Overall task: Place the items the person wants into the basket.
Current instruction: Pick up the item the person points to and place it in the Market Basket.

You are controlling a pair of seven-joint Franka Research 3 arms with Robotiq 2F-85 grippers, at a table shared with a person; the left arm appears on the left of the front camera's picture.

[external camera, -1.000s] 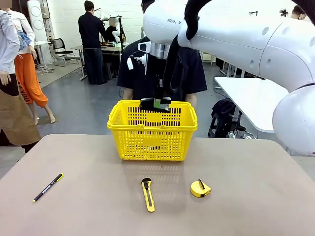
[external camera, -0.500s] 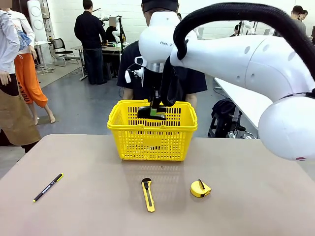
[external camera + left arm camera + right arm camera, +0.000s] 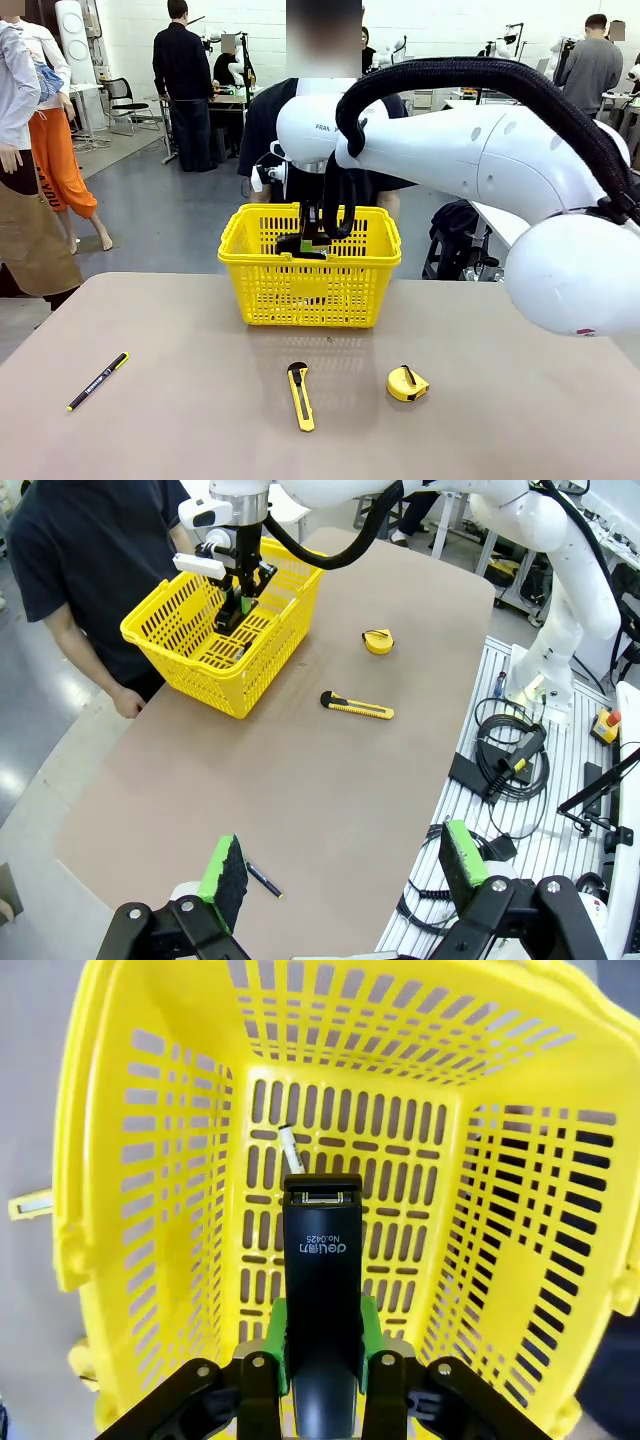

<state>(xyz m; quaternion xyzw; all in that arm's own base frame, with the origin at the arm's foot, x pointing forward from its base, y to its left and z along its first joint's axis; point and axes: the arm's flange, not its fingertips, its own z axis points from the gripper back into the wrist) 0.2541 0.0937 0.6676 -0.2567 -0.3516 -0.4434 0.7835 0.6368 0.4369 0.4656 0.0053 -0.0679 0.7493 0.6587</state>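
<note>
Stapler [image 3: 320,1260], black, long and flat-topped with pale print near its nose, was seen clamped lengthwise between the green pads of the right gripper [image 3: 321,1328], whose jaws were closed tight on its sides. It was held in the mouth of the yellow basket [image 3: 310,285], about level with the rim and clear of the floor, where a white marker [image 3: 289,1146] was already lying. The placing step was judged to be in hand. A little more lowering would be called for next, then a release of the jaws, so that the stapler is dropped without catching the slotted wall. The left gripper [image 3: 345,865] was held wide open and empty, well apart from the basket. The tape measure [image 3: 407,384] was lying on the table [image 3: 150,330], presumably to be fetched afterwards.
</note>
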